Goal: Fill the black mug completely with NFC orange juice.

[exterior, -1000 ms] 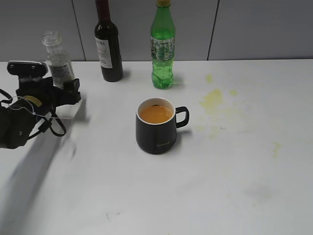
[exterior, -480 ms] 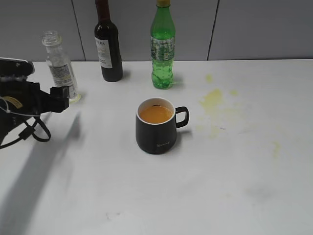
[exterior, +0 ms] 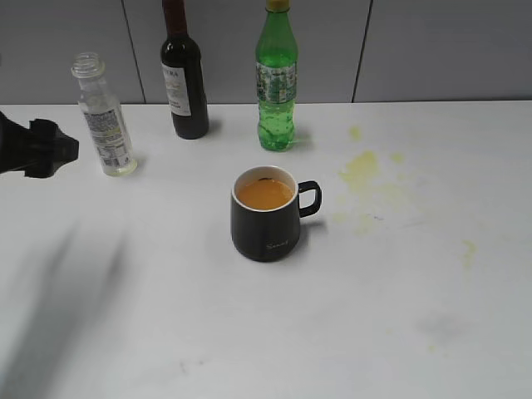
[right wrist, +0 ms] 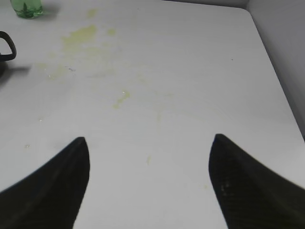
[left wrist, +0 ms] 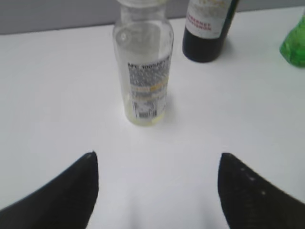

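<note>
Now that the left tool (left wrist: 155, 191) has backed off toward the left edge of the surface (exterior: 416, 316), the NFC orange juice bottle (exterior: 104, 116) stands upright on its own near the back left corner, where a second ago the tool was right up against it. Its jaws are spread wide with nothing between them, so it's let go. To me that reads as pouring done and the bottle parked.

The bottle looks basically drained, uncapped, just a pale yellowish film at the bottom in the left wrist view. The black mug (exterior: 266, 218) sits about mid-surface, handle pointing right, with orange juice (exterior: 264, 193) up close to the cream rim, though maybe not dead full.

The dark wine bottle (exterior: 184, 71) and green soda bottle (exterior: 276, 79) stand along the back edge. Yellowish spill stains (exterior: 362, 170) sit right of the mug.

The right tool (right wrist: 150, 183) hangs released over bare surface near the right edge, holding nothing.
</note>
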{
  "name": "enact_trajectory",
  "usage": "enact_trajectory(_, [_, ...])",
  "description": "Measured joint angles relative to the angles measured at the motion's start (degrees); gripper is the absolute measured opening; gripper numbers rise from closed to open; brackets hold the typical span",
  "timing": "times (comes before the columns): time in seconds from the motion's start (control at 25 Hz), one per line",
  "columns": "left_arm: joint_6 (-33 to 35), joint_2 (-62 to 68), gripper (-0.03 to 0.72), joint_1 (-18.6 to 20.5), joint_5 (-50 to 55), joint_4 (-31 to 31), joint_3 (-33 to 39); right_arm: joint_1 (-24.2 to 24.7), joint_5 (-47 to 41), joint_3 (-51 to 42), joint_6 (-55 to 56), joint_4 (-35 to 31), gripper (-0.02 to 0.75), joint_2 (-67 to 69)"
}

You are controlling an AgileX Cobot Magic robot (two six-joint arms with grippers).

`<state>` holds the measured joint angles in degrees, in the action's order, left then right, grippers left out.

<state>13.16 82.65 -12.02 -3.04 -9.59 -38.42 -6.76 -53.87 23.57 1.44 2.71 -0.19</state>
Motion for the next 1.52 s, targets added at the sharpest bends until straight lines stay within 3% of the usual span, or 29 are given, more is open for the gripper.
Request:
enact_trajectory(0.48, [-2.72,-30.11,0.592,0.00,50.94,5.26,0.00,0.00,0.00,0.00,0.05,0.00,0.592,0.00])
enact_trajectory(0.68, [-6.30,-44.96,0.592,0.00,64.81,8.77,0.00,0.00,0.00,0.00,0.05,0.00,0.592,0.00])
enact_trajectory(1.12, [-7.76,-73.11,0.592,0.00,70.32,10.33,8.16,0.00,0.00,0.00,0.05,0.00,0.592,0.00])
enact_trajectory(1.52, [-7.76,-76.69,0.592,0.00,65.58,10.39,10.68,0.00,0.00,0.00,0.05,0.00,0.592,0.00])
